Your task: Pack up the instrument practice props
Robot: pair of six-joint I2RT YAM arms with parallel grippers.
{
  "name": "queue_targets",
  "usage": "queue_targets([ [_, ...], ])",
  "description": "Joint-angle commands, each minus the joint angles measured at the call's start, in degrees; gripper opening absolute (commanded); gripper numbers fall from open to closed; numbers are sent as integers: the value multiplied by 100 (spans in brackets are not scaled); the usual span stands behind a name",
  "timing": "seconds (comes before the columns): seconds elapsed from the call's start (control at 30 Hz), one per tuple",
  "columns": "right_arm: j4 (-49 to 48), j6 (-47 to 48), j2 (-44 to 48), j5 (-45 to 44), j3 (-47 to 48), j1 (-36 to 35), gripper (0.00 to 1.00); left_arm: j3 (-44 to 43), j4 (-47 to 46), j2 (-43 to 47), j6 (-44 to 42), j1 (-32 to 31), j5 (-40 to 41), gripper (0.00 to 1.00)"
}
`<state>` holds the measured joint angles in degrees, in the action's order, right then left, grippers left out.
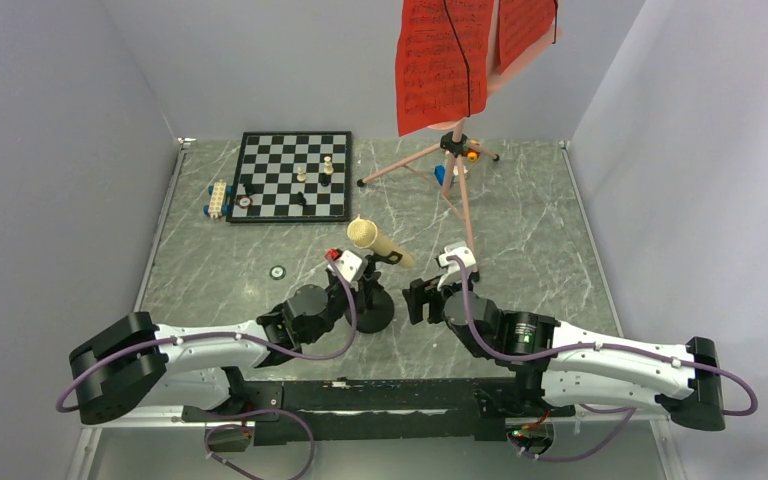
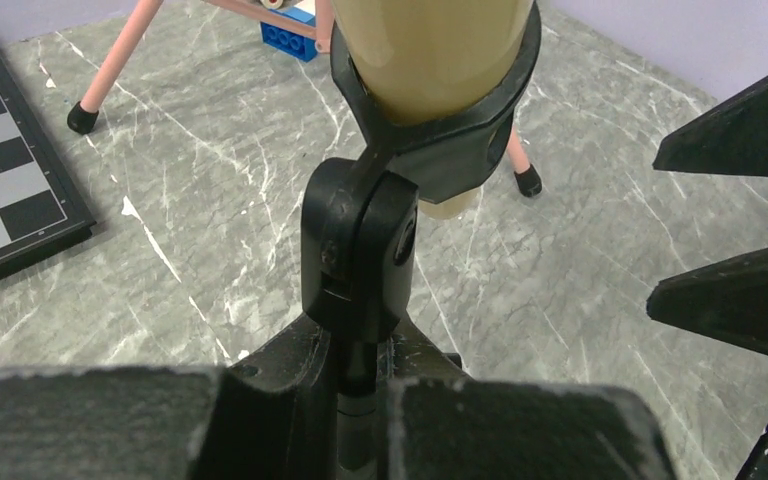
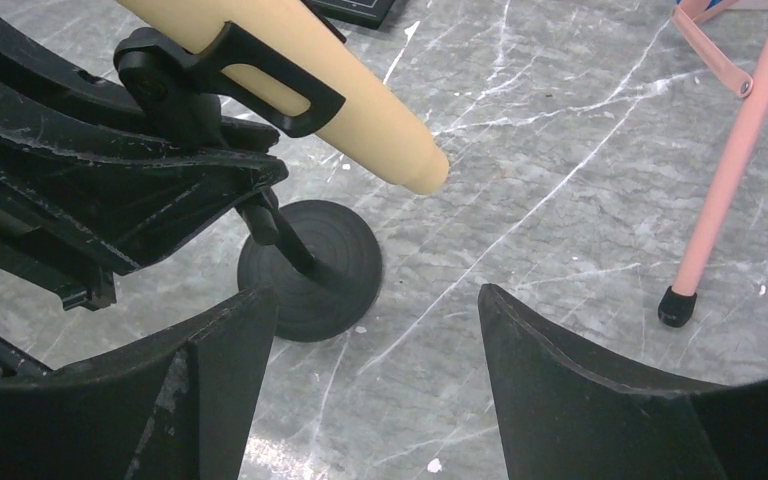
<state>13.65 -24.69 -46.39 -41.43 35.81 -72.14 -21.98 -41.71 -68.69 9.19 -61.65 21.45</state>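
Note:
The cream microphone (image 1: 378, 241) lies tilted in the clip of its black stand, whose round base (image 1: 374, 311) rests on the table. My left gripper (image 1: 363, 291) is shut on the stand's thin post (image 2: 364, 404), just under the clip hinge (image 2: 358, 250). My right gripper (image 1: 419, 299) is open and empty just right of the base (image 3: 310, 270); the microphone's tail end (image 3: 400, 160) points toward it. The pink tripod music stand (image 1: 454, 148) stands at the back, carrying red sheet-music pages (image 1: 443, 62).
A chessboard (image 1: 293, 176) with pieces lies back left, with toy bricks (image 1: 219, 199) at its left edge. A blue brick (image 1: 442, 176) sits under the tripod. One pink leg (image 3: 730, 170) ends right of my right gripper. A small round disc (image 1: 278, 271) lies left of the microphone stand.

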Motion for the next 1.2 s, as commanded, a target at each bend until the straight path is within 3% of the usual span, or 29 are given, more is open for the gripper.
queue_targets([
  [0.0, -231, -46, -84, 38, -30, 18, 77, 451, 953, -272, 430, -64, -418, 0],
  [0.07, -220, -61, -135, 54, -7, 15, 77, 464, 767, -356, 456, -87, -486, 0],
  [0.23, -154, -61, -101, 49, 12, 20, 77, 588, 257, -224, 537, -102, -659, 34],
  [0.47, -47, -10, -7, -3, 87, 20, 78, 676, 393, 552, 529, -102, -462, 56],
  [0.73, 48, 123, -66, 125, 359, 24, 78, 870, 617, 1800, 165, -102, -449, 67],
  [0.9, -2, 187, -105, 150, 433, 25, 78, 667, 1004, 1825, -53, -102, -339, 69],
  [1.17, 318, 265, 183, 68, 609, 24, 78, 544, 664, 2163, -283, -102, -475, 73],
])
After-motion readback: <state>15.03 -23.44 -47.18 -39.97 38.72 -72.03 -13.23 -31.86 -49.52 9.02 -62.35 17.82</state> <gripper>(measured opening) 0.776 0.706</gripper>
